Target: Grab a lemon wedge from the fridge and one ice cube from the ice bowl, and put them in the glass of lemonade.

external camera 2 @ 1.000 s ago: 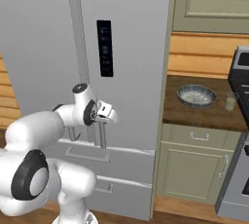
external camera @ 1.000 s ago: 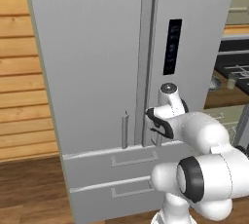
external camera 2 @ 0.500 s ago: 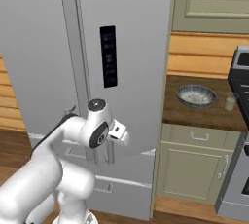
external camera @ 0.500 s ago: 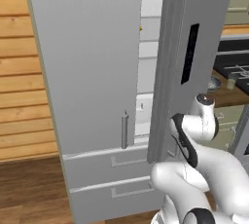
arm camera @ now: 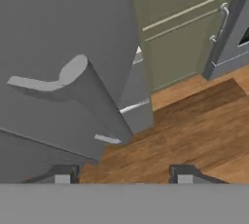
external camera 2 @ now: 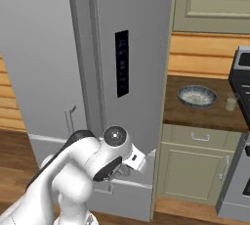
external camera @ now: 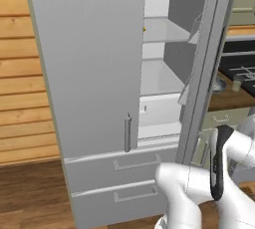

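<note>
Hand (arm camera: 124,174) open, fridge (arm camera: 63,47) door handle just ahead, not touching

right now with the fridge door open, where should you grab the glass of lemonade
Probably the glass of lemonade by its side wall, about mid-height, coming in level from the counter's front edge. It is a narrow upright tumbler holding liquid, with the ice bowl on one side and the stove on the other, so the front looks freest.
</note>
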